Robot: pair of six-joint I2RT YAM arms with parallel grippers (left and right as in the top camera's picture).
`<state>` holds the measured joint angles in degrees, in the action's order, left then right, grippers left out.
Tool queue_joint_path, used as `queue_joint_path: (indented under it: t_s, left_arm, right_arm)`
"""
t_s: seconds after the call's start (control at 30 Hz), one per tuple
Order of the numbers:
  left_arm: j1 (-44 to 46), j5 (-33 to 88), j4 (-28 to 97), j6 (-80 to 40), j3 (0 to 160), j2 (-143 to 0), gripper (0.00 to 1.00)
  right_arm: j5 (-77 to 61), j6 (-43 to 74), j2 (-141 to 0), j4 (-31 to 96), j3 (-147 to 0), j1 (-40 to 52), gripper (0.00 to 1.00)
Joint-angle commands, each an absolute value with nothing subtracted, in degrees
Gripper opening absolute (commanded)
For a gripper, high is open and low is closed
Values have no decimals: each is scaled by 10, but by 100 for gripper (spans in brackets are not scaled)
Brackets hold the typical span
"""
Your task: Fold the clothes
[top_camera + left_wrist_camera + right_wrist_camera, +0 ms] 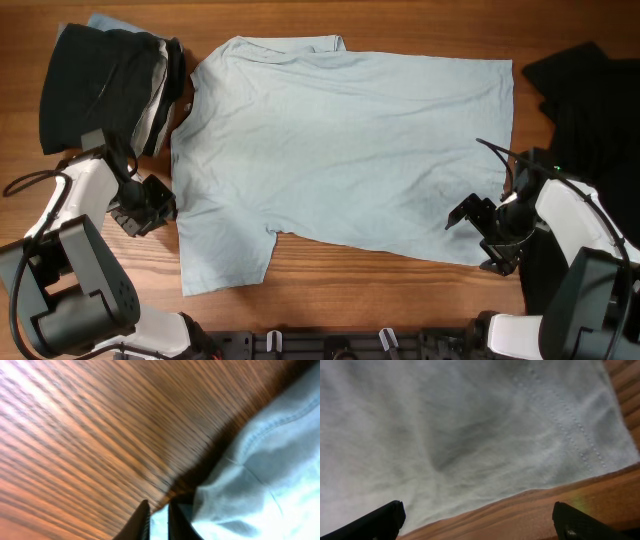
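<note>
One blue T-shirt [340, 140] lay flat between two pincers. The left pincer [159, 521], at the shirt's edge, was almost pressed together; it was pinching nothing. The right pincer [487, 237] was spread wide over the hem. Two dark piles [100, 85] lay past them.

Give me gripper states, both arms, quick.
Left gripper: almost closed, holding nothing, at the T-shirt edge.
Right gripper: wide open, holding nothing, over the T-shirt hem.
</note>
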<state>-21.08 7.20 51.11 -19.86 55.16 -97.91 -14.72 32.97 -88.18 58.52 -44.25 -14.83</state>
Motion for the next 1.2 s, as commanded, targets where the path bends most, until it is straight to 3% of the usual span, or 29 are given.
queue_joint_path:
  t_s: [0.0, 0.13, 0.33, 0.5, 0.63, 0.73, 0.87, 0.93, 1.17]
  left_arm:
    - [-204, 180, 524, -130, 560, -969, 41]
    - [-172, 194, 539, -84, 551, -969, 64]
    - [-136, 161, 518, -81, 519, -969, 64]
    - [-140, 154, 518, -81, 517, -969, 65]
    - [-140, 154, 519, -81, 517, -969, 66]
    - [-140, 154, 519, -81, 517, -969, 66]
    - [-140, 154, 524, -82, 517, -969, 67]
    - [-140, 154, 528, -81, 517, -969, 72]
    - [-140, 154, 542, -81, 517, -969, 75]
  right_arm:
    - [-118, 396, -890, 575, -424, -160, 99]
    - [-120, 396, -890, 589, -423, -185, 99]
    - [-118, 398, -890, 601, -415, -196, 95]
    - [-121, 430, -890, 567, -370, -196, 72]
    - [-137, 439, -890, 528, -314, -196, 40]
    - [-150, 438, -890, 501, -305, -196, 30]
    - [-150, 412, -890, 486, -320, -196, 7]
    - [-146, 389, -890, 488, -338, -196, 4]
    - [-133, 350, -890, 503, -378, -196, 4]
